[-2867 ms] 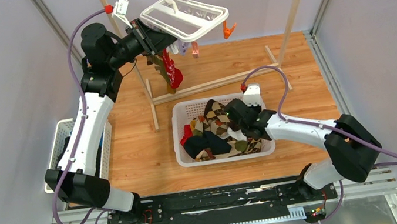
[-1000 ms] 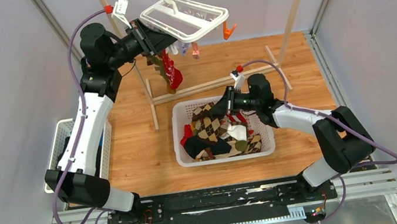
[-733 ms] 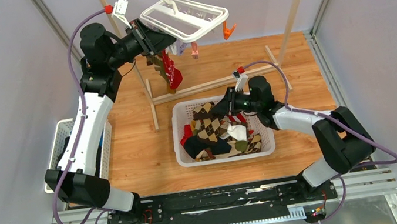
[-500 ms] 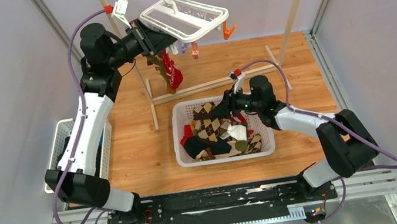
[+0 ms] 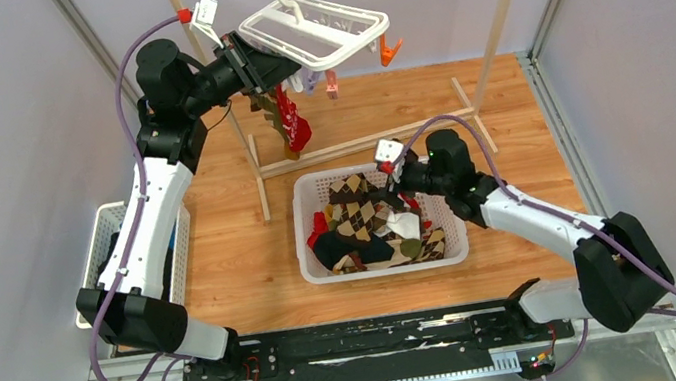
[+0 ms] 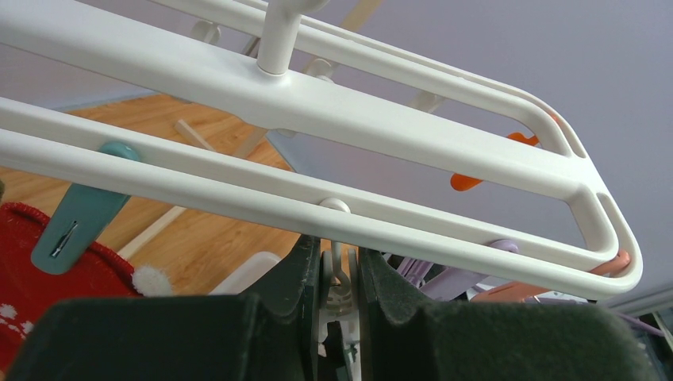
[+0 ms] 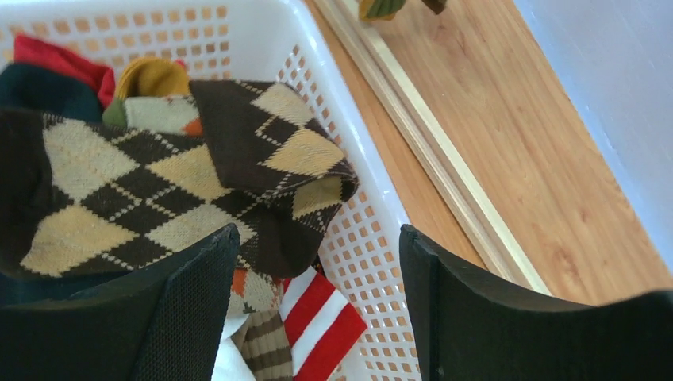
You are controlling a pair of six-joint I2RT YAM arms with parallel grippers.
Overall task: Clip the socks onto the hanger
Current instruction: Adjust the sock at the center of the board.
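The white hanger [image 5: 315, 27] hangs by its hook from the rack's bar, its rails [image 6: 317, 95] filling the left wrist view. My left gripper [image 5: 268, 72] is shut on a pale clip [image 6: 340, 286] under the near rail. A red sock [image 5: 294, 128] hangs from a teal clip [image 6: 75, 222] beside it. More socks [image 5: 369, 224] lie piled in the white basket [image 5: 313, 186]. My right gripper [image 7: 317, 238] stands open and holds nothing, over the basket's back right corner. Below it lie a brown-tan argyle sock [image 7: 159, 175] and a red-white striped sock [image 7: 321, 317].
The wooden rack's post [image 5: 501, 9] and foot rail [image 5: 367, 142] stand behind the basket. Orange [image 5: 389, 49] and lilac [image 6: 444, 278] clips dangle from the hanger. A second white basket [image 5: 105, 248] sits at the left edge of the table. Grey walls close both sides.
My right gripper has gone from shut to wide open, and its wrist has turned and shifted slightly over the basket. The left arm and the hanger have stayed put.
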